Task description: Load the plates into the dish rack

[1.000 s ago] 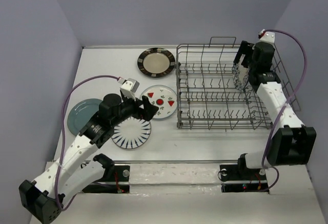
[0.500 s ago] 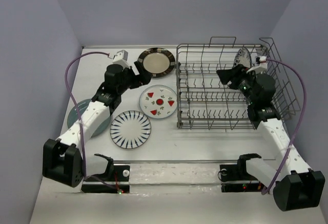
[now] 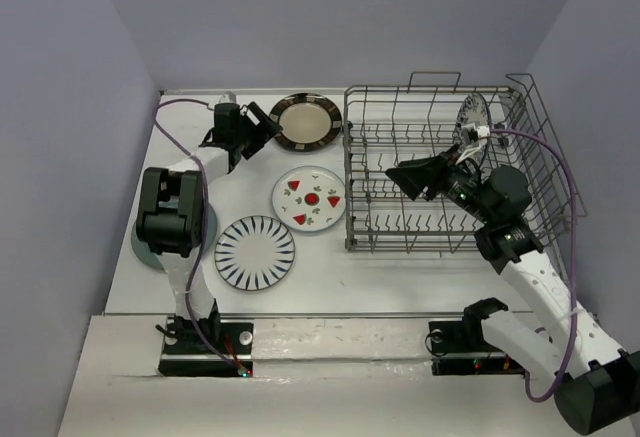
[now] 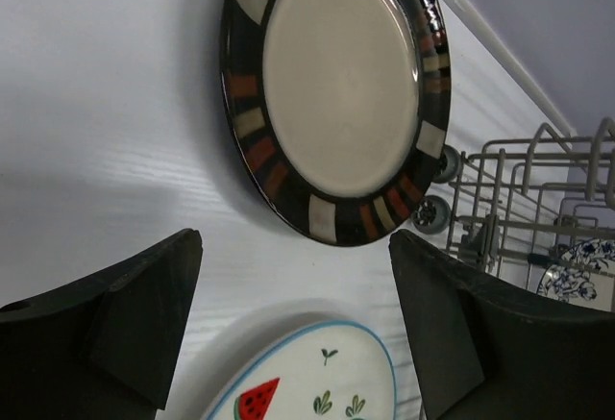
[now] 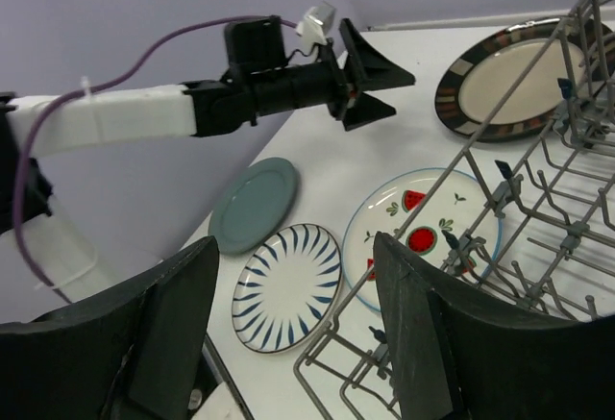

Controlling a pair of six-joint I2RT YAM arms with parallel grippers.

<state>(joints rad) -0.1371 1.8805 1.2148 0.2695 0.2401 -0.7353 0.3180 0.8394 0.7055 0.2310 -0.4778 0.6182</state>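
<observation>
Left gripper (image 3: 264, 129), jaws spread and empty, is hovering beside the brown-rimmed plate (image 3: 305, 121) at the far edge of the tabletop (image 3: 330, 279). Right gripper (image 3: 406, 179), also spread and empty, is hanging over the dish rack (image 3: 390, 137); the ornate plate (image 3: 471, 115) is standing in its far right corner. The red-triangle plate (image 3: 310, 198), blue-striped plate (image 3: 256, 252) and teal plate (image 5: 254, 204) are lying left of the rack.

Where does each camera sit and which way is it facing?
Top external: above and behind, looking down at table, dish rack; both arms show.
Left wrist: behind the open left claw, looking at the brown-rimmed plate.
Right wrist: above the dish rack, facing leftward past the right claw at the left arm.
Shared: all show that plate.
</observation>
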